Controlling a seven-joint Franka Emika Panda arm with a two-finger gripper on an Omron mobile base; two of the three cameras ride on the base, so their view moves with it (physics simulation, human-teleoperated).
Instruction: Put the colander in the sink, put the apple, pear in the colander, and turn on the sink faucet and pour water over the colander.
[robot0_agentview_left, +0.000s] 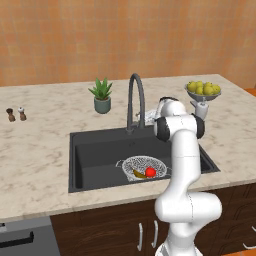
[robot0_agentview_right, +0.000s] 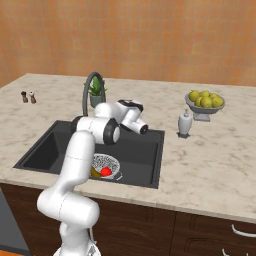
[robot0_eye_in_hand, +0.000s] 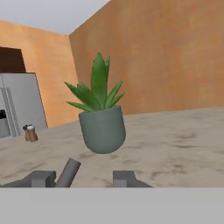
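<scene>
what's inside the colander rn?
The colander sits in the sink holding the red apple and the pear, side by side. The arm covers its left rim in the right base view.

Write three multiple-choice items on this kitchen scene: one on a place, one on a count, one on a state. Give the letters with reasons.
1. Where does the colander sit?
A. On the counter by the fruit bowl
B. In the sink
C. On the floor

2. How many fruits lie in the colander?
A. None
B. Two
C. Five

3. How do the fingers of the hand stand?
A. Apart, clamping nothing
B. Shut on the apple
C. Shut on the plant

Answers:
1. B, since the colander rests on the basin floor near its front edge in both base views.
2. B, since the red apple and the brownish-yellow pear lie side by side in it.
3. A, since the hand view shows both fingertips with a gap between them, a faucet part in it, and the potted plant standing beyond on the counter.
</scene>
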